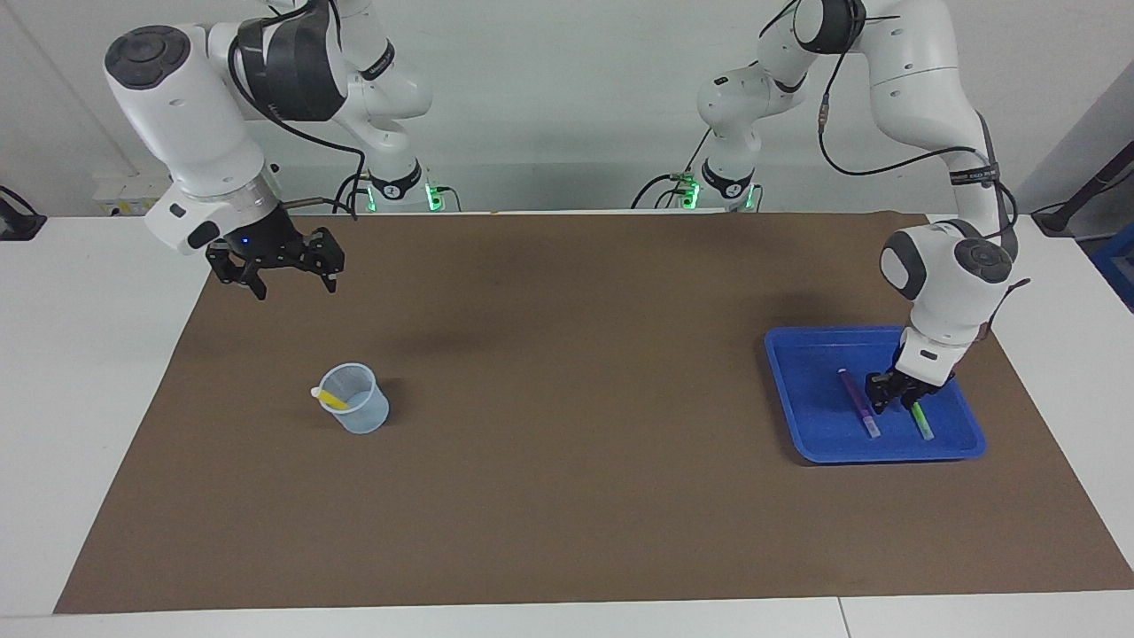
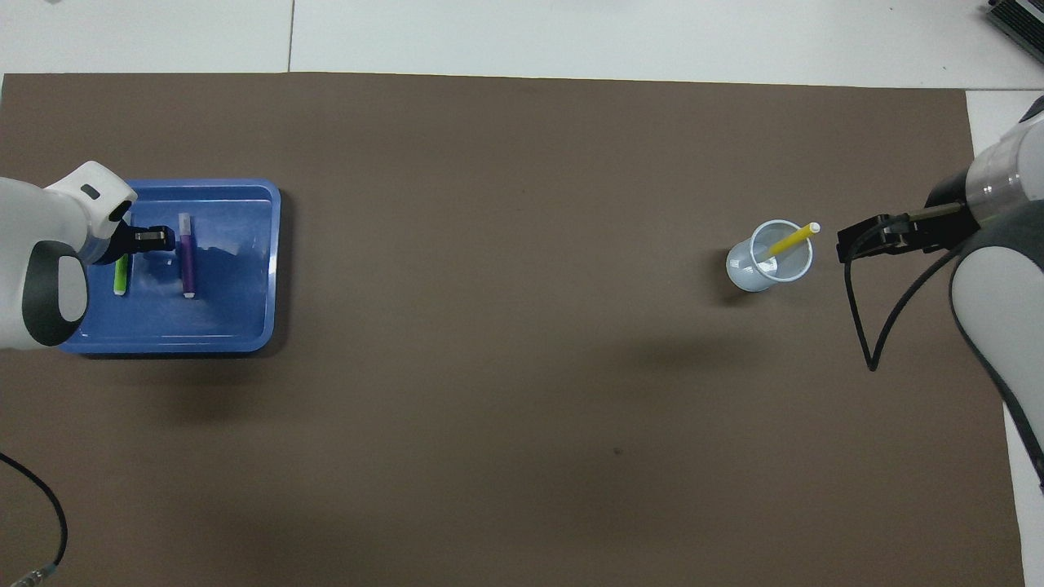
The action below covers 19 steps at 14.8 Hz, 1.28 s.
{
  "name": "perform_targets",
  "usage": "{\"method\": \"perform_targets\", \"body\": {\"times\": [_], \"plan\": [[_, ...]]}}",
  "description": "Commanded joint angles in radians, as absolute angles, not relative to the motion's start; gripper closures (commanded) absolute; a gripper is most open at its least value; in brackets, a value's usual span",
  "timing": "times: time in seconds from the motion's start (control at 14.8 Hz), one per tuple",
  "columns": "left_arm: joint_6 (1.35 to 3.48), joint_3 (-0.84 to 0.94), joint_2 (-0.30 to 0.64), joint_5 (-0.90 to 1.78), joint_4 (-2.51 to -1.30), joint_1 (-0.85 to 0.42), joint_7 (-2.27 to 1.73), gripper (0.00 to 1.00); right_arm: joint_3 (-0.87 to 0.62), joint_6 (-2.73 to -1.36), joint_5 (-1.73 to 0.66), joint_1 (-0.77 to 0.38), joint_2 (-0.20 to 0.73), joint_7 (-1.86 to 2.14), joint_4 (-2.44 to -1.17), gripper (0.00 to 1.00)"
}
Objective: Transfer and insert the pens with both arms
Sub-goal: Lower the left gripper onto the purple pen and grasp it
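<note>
Facing view
Left gripper (image 1: 895, 398): you see it low inside the shallow blue plastic tray (image 1: 802, 403), between the slim purple pen (image 1: 858, 402) and the slim bright green pen (image 1: 920, 418); whether its fingers hold either pen you cannot tell.
Right gripper (image 1: 288, 279): raised over the brown table mat (image 1: 567, 496) at the right arm's end, fingers spread wide, holding nothing.
Yellow pen (image 1: 331, 399): leaning inside the clear plastic cup (image 1: 359, 411), well apart from the right gripper.

Overhead view
Left gripper (image 2: 155, 237): over the tray (image 2: 245, 269), just beside the purple pen (image 2: 187, 257); the green pen (image 2: 120, 276) shows partly under the wrist.
Right gripper (image 2: 866, 236): just beside the cup (image 2: 763, 265), clear of the yellow pen (image 2: 789, 241), whose pale cap sticks out over the rim.
</note>
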State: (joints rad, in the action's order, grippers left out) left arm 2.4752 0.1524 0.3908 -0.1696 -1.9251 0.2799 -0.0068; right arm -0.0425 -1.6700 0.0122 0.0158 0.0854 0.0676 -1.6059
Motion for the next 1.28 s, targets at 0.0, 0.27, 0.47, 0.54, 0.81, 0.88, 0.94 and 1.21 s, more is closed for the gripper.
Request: {"method": "perform_targets", "body": {"times": [0.0, 0.27, 0.47, 0.54, 0.81, 0.88, 0.94, 1.21], "plan": [[2.484, 0.16, 0.377, -0.184, -1.939, 0.275, -0.017, 0.45, -0.046, -1.66, 0.034, 0.02, 0.071, 0.071, -1.615, 0.0], [2.291, 0.161, 0.4, -0.178, -1.791, 0.256, -0.015, 0.45, -0.046, -1.655, 0.034, 0.025, 0.071, 0.071, -1.617, 0.0], [2.278, 0.16, 0.414, -0.12, -1.762, 0.233, -0.032, 0.46, -0.046, -1.646, 0.034, 0.021, 0.067, 0.071, -1.617, 0.0], [2.31, 0.16, 0.413, -0.117, -1.791, 0.232, -0.05, 0.46, -0.046, -1.651, 0.034, 0.021, 0.067, 0.071, -1.617, 0.0], [2.398, 0.156, 0.4, -0.117, -1.867, 0.227, -0.075, 0.51, -0.046, -1.658, 0.034, 0.023, 0.067, 0.071, -1.62, 0.0], [2.398, 0.156, 0.4, -0.118, -1.867, 0.235, -0.068, 0.52, -0.046, -1.657, 0.034, 0.023, 0.067, 0.072, -1.618, 0.0], [2.398, 0.156, 0.4, -0.118, -1.867, 0.238, -0.064, 0.52, -0.046, -1.652, 0.034, 0.023, 0.067, 0.072, -1.618, 0.0], [2.43, 0.155, 0.399, -0.118, -1.907, 0.238, -0.067, 0.53, -0.046, -1.661, 0.032, 0.026, 0.067, 0.072, -1.62, 0.0]]}}
